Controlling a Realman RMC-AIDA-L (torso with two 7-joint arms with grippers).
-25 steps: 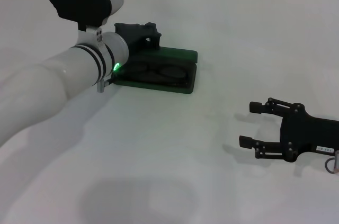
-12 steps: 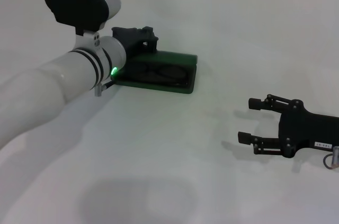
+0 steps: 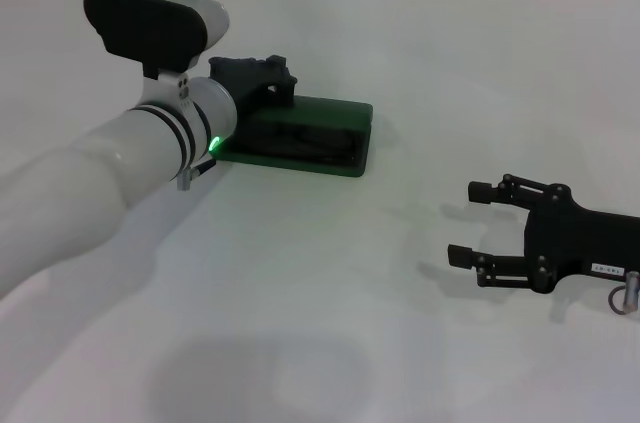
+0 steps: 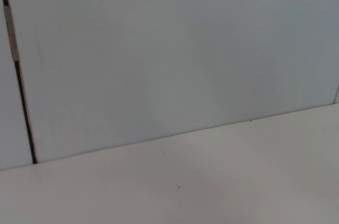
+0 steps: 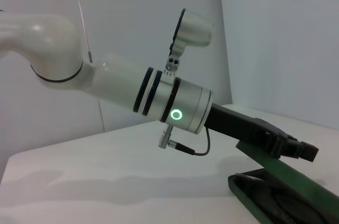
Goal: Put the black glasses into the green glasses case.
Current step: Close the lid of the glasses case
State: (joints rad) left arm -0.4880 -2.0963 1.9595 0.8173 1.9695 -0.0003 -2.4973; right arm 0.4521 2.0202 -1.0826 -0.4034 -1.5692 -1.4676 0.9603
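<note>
The green glasses case lies left of the table's middle in the head view, its lid tilted low over the base. My left gripper rests on top of that lid. In the right wrist view the left gripper lies along the slanted lid, and the black glasses lie inside the base beneath it. Only a dark gap under the lid shows in the head view. My right gripper stands open at the right, well away from the case, holding nothing. The left wrist view holds only wall and table.
The white table stretches bare around the case and between the two arms. A tiled wall runs along the table's far edge. My left forearm crosses the table's left side.
The case lid has come down lower over the base, hiding more of the glasses. My left gripper has shifted slightly left with it. The right gripper has drifted a little farther back.
</note>
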